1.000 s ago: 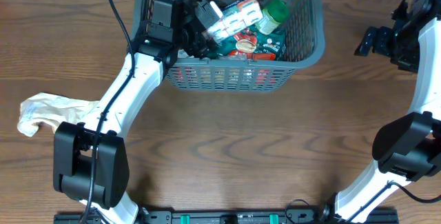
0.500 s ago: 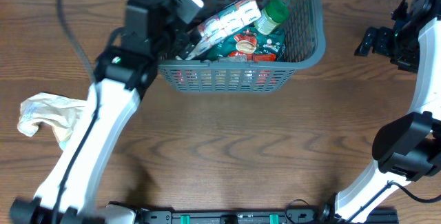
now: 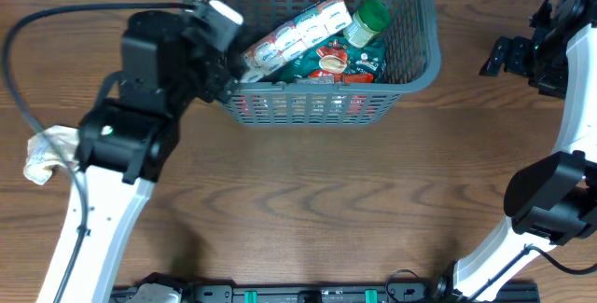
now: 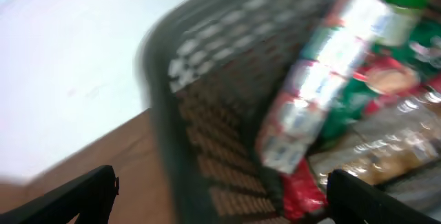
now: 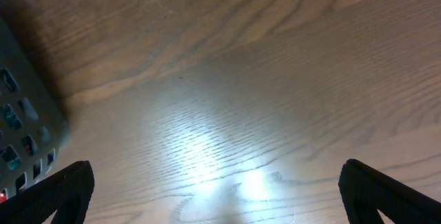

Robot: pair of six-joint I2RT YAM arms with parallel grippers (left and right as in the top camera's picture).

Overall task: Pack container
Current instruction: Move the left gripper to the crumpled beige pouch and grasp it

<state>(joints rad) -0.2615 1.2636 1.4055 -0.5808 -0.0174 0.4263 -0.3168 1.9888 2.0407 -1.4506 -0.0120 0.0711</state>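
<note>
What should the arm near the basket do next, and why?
Probably swing the left gripper away from the container and down toward the crumpled cream item at the left edge of the table. Its fingers are wide apart with nothing between them, the container holds packets and a green-capped bottle, and that item looks like the only thing lying outside it.

The basket (image 3: pixel 424 56) at far centre is crowded with packets (image 3: pixel 294 34) — nearer, bare table (image 3: pixel 326 200) lies open, with only a cloth (image 3: pixel 42 154) at left.
</note>
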